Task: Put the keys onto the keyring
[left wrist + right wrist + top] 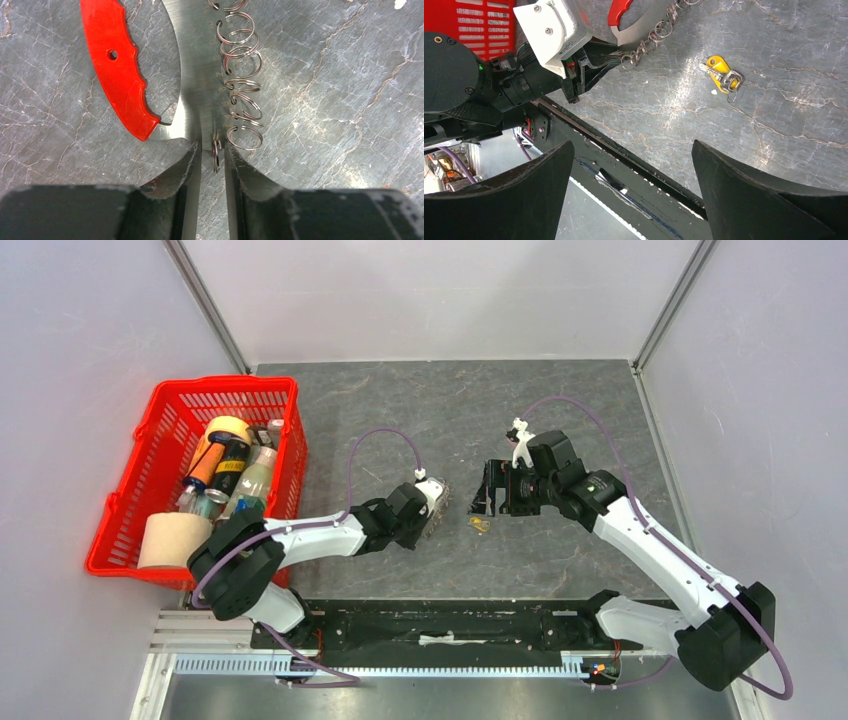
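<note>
Nothing is threaded yet, I judge. The right gripper, at the bottom of its view, gapes wide and empty. The left gripper stands narrow about the keyring at its lower tip, centre frame; whether it grips, I cannot tell. The yellow-headed key lies loose, upper right.

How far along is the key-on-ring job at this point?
Done: nothing yet. The yellow-headed metal key lies loose on the grey stone-look table, apart from the rings. In hand: the left pincer has its fingers either side of the tip of the red-handled steel plate lined with wire rings; a firm grip cannot be confirmed. The right pincer is open and empty. Left: pick up the key and thread it on.
</note>
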Controlling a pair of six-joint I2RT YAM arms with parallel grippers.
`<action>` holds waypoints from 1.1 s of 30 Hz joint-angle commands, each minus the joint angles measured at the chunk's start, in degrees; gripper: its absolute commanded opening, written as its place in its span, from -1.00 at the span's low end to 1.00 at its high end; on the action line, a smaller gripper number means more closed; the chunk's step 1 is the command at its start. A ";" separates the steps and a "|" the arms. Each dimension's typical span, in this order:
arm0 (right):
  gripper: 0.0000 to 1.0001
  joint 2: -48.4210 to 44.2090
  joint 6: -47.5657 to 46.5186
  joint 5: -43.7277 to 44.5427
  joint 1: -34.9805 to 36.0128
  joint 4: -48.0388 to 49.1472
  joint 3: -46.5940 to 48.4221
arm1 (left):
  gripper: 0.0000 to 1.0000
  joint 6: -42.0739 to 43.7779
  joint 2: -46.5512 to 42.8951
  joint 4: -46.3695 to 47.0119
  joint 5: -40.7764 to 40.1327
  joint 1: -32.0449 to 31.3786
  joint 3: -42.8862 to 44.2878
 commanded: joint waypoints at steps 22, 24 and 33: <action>0.91 -2.22 0.26 -0.42 0.31 0.98 -0.01 | -0.54 -1.60 -4.44 0.16 0.43 -0.32 -1.03; 0.91 -2.22 0.28 -0.48 0.26 1.00 -0.03 | -0.52 -1.69 -4.56 0.16 0.23 -0.32 -1.22; 0.91 -2.22 0.35 -0.41 0.31 0.99 -0.09 | -0.50 -1.93 -3.61 0.16 0.10 -0.32 -1.11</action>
